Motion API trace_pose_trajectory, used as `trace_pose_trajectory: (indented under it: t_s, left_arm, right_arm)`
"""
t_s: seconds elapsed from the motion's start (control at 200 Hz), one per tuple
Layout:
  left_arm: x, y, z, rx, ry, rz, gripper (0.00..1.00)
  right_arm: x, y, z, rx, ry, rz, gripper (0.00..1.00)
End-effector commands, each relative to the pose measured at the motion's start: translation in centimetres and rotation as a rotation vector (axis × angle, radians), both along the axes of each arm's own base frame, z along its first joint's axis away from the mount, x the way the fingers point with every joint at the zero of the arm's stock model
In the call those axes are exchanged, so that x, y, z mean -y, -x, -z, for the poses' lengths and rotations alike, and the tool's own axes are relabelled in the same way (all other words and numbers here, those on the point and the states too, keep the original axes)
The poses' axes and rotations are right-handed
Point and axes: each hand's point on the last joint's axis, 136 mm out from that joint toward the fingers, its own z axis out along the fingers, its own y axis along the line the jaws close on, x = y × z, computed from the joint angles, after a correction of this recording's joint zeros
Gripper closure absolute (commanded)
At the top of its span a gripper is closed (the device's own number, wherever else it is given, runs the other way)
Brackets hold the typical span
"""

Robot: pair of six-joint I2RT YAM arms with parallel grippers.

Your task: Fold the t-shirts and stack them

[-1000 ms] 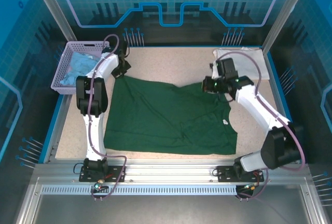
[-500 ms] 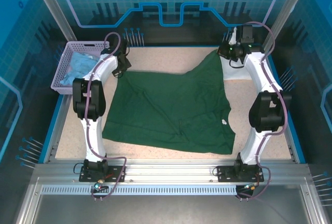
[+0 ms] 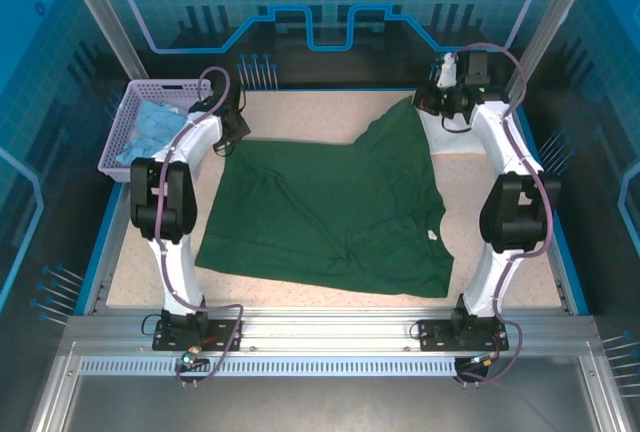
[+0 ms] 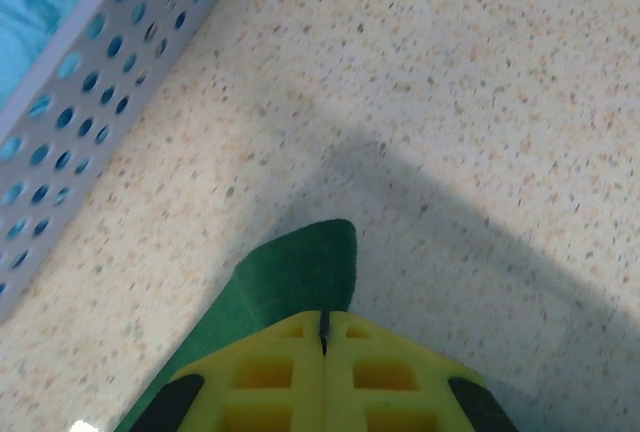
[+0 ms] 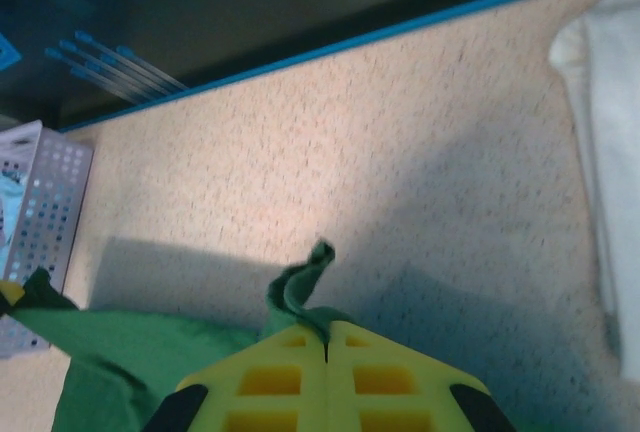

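While both arms reach toward the far side of the worktop [image 3: 300, 117], each pincer is clamped shut on a far corner of the dark green t-shirt [image 3: 330, 212] — the left pincer [image 4: 323, 317] low, near the lilac basket [image 3: 118, 147], the right pincer [image 5: 326, 330] with its corner raised. The shirt's near part lies spread across the worktop's middle, its white neck label [image 3: 433, 236] showing. The white t-shirt [image 5: 605, 152] lies at the far right corner — just beside the right pincer.
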Motion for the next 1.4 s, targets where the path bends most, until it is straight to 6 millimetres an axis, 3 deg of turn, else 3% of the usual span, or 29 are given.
trace_pose_trajectory:
  t_s: [0.0,0.1,0.27,0.465,0.695,0.87,0.995,1.05,1.085,1.131,1.186,1.251,1.326,1.396]
  left_arm:
    - [0.1,1.4,-2.5,0.048,0.017,0.022,1.0]
    - [0.2,3.8,-2.0,0.022,0.039,0.012,1.0]
    - [0.4,7.7,-0.1,-0.023,0.082,-0.015,1.0]
    - [0.8,10.4,2.6,-0.09,0.126,-0.044,1.0]
    - [0.7,13.0,2.8,-0.102,0.152,-0.079,0.98]
    - [1.1,14.8,4.6,-0.168,0.179,-0.087,0.97]
    - [0.1,15.8,5.1,-0.195,0.165,-0.127,0.98]
    - [-0.4,16.2,5.0,-0.193,0.175,-0.153,0.97]
    - [-0.8,16.5,5.1,-0.196,0.175,-0.174,0.89]
    - [-1.1,16.8,5.1,-0.191,0.18,-0.198,0.66]
    - [-1.4,17.2,5.2,-0.186,0.2,-0.224,0.57]
    - [-1.7,17.5,5.0,-0.167,0.225,-0.257,0.46]
    - [-1.9,17.1,3.7,-0.116,0.241,-0.263,0.46]
    - [-1.3,16.0,1.9,-0.063,0.257,-0.225,0.52]
  right_arm:
    - [-0.8,3.6,-2.8,0.076,-0.056,-0.05,1.0]
    - [-1.3,7.4,-2.5,0.073,-0.1,-0.048,1.0]
    - [-2.0,13.5,-0.1,0.02,-0.15,-0.047,1.0]
    - [-1.6,20.6,0.7,0.011,-0.145,-0.015,1.0]
    - [-1.6,27.0,3.6,-0.043,-0.163,-0.008,1.0]
    - [-1.2,29.3,7.1,-0.127,-0.147,0.021,1.0]
    - [-0.8,29.9,8.7,-0.181,-0.14,0.054,1.0]
    - [-0.5,30.2,9.1,-0.204,-0.132,0.075,0.94]
    - [-0.5,30.3,9.3,-0.208,-0.133,0.083,0.93]
    - [-0.5,30.5,9.6,-0.22,-0.143,0.091,0.91]
    - [-0.5,30.7,9.7,-0.225,-0.16,0.102,0.89]
    - [-0.3,30.7,9.4,-0.198,-0.178,0.129,0.73]
    - [0.7,30.4,8.4,-0.159,-0.167,0.194,0.51]
    - [2.1,29.8,7.4,-0.127,-0.144,0.284,0.42]
